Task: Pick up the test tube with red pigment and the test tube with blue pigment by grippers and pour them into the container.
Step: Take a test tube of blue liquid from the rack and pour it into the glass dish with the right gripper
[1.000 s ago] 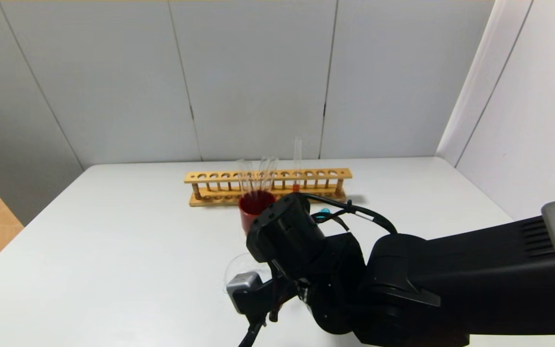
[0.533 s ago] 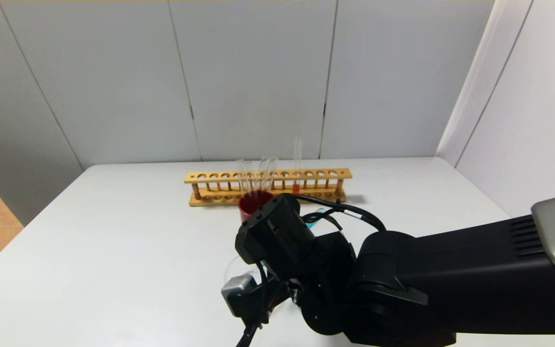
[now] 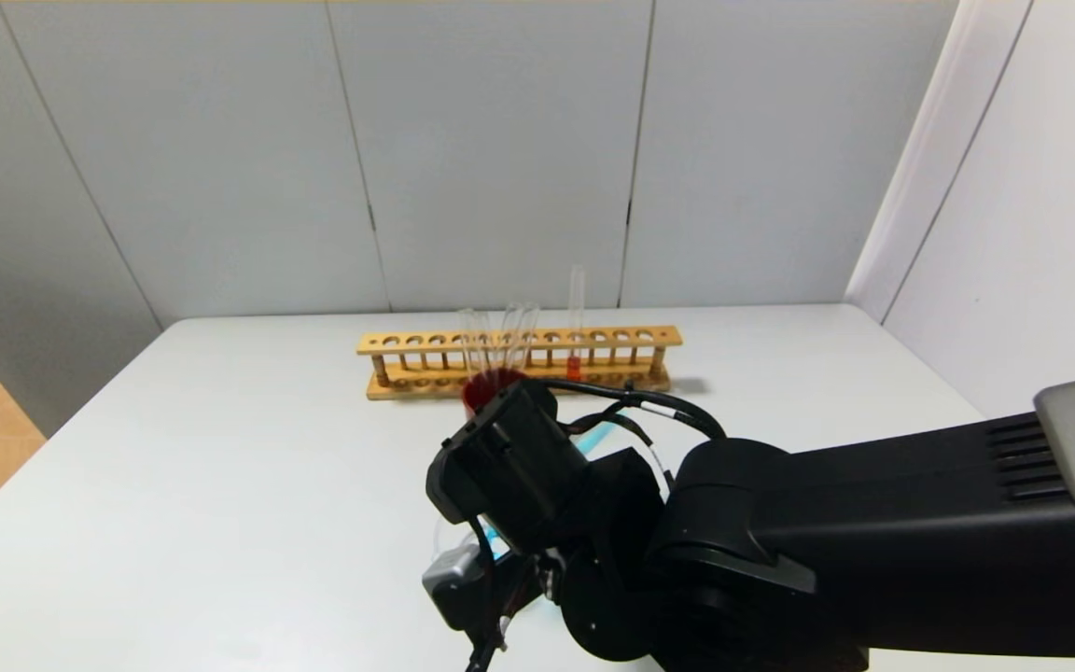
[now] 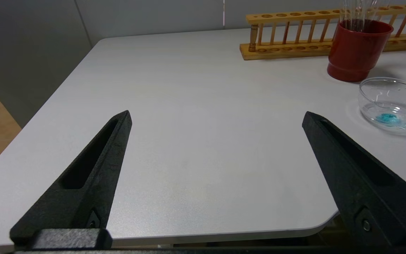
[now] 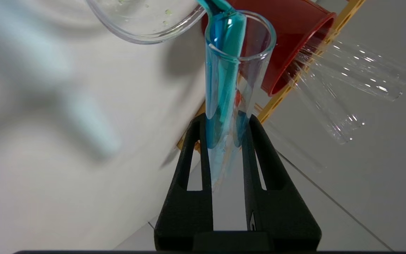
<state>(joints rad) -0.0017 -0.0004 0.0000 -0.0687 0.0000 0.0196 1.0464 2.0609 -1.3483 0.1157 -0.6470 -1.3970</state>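
Note:
My right gripper (image 5: 224,120) is shut on the test tube with blue pigment (image 5: 231,70) and holds it tipped, mouth down, over the rim of the clear glass container (image 5: 143,24). Blue liquid runs along the tube and out of its mouth. In the left wrist view the container (image 4: 391,104) holds a small blue puddle. In the head view the right wrist (image 3: 500,467) hides most of the container. The test tube with red pigment (image 3: 575,327) stands upright in the wooden rack (image 3: 519,359). My left gripper (image 4: 217,116) is open and empty over the table's near left corner.
A dark red cup (image 3: 486,385) holding several colourless tubes stands just in front of the rack, close behind the container; it also shows in the left wrist view (image 4: 356,49). White wall panels rise behind the table and at its right.
My right wrist has moved only slightly left and nearer and turned a little further, tipping the blue tube slightly more steeply over the container. The red tube and the rack have not moved.

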